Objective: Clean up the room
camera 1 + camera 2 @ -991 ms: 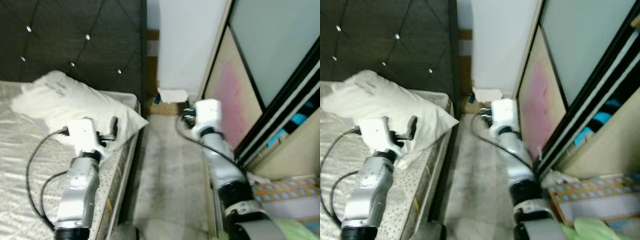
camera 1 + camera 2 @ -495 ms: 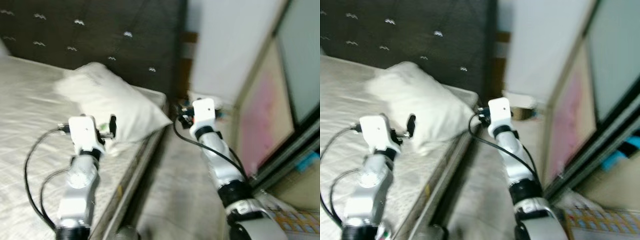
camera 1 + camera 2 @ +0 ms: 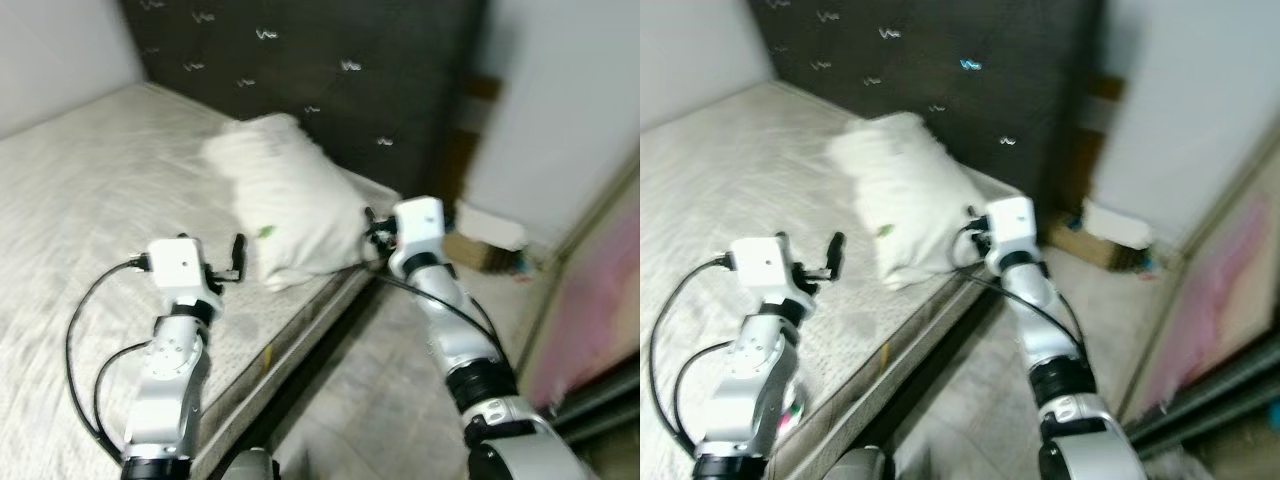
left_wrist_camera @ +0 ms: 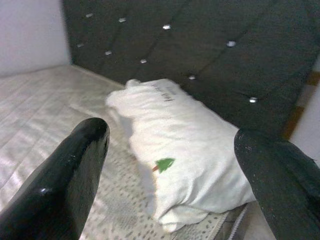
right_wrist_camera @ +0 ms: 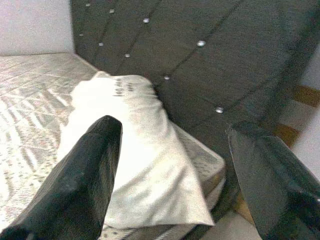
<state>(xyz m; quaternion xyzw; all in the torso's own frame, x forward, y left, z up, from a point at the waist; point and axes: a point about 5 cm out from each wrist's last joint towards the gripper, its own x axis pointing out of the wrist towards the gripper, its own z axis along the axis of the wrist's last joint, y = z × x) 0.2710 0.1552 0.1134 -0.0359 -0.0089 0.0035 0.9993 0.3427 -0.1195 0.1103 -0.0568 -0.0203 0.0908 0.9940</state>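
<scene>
Pillow point(image 3: 285, 205) looks soft, light, floppy; best pinched at a corner or bunched edge. Left gripper point(image 4: 170, 165) fingers point(image 4: 75, 170) spread wide, empty, aimed at it; right gripper point(image 5: 175, 170) likewise, beside its near corner. It lies at the bed's point(image 3: 90, 190) 2 o'clock corner, against the headboard point(image 3: 330, 60).

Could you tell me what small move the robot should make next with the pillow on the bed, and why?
Probably ease the left gripper forward to the white pillow. Both grippers are open and empty, the pillow lies at the mattress corner with its end over the edge, and it sits straight ahead between the left fingers. The right gripper already hovers beside it.
</scene>
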